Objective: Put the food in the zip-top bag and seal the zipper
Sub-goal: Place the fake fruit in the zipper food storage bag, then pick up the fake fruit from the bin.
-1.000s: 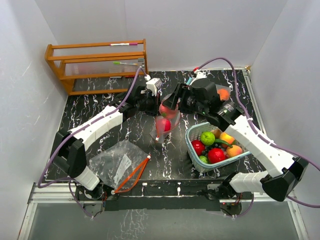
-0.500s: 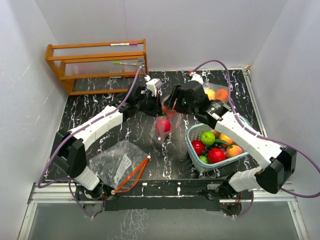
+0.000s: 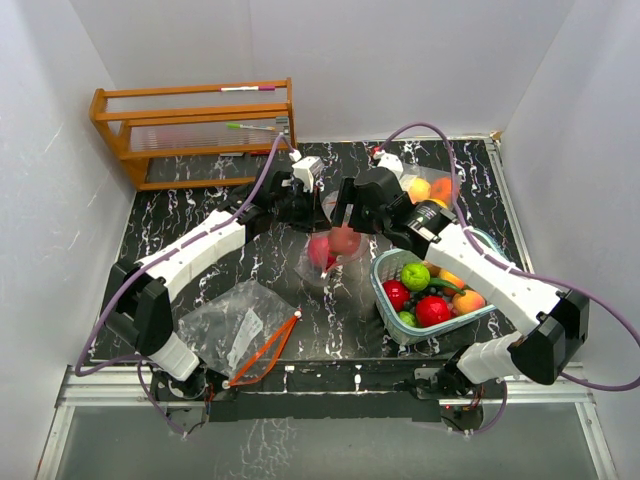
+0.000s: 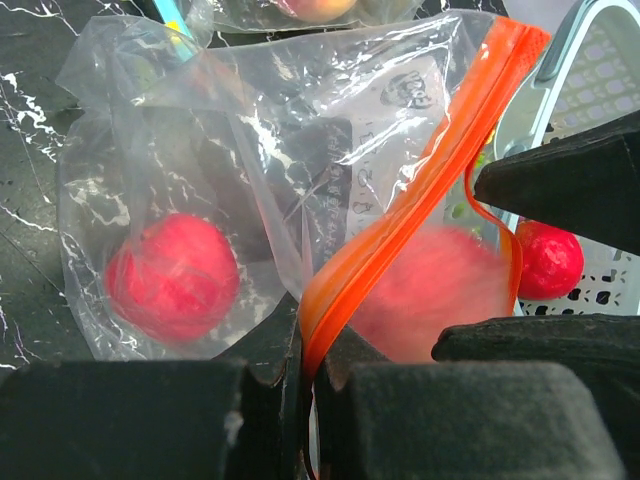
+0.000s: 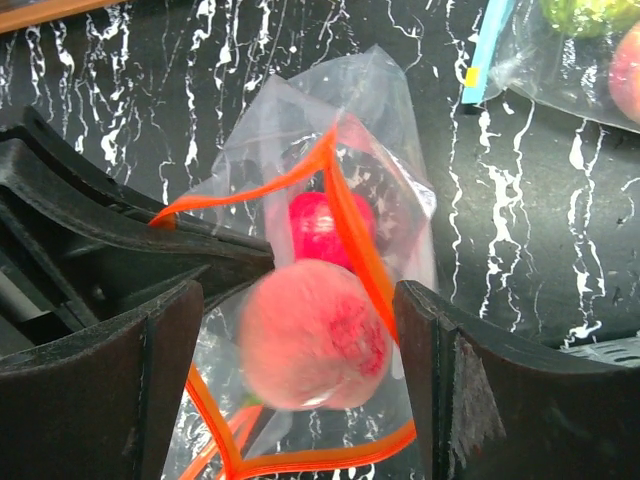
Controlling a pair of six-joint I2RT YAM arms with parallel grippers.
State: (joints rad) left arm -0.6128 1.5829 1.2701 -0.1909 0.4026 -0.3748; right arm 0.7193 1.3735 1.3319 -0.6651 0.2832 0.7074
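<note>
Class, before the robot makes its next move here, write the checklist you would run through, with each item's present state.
1. Left gripper shut on the orange zipper of the zip-top bag: ok.
2. Bag mouth open: ok.
3. Right gripper open, clear of the pink fruit: ok.
4. Pink fruit fully inside, beside the red fruit: cannot tell, blurred at the mouth.
5. Teal basket emptied: not ok, several fruits inside.
</note>
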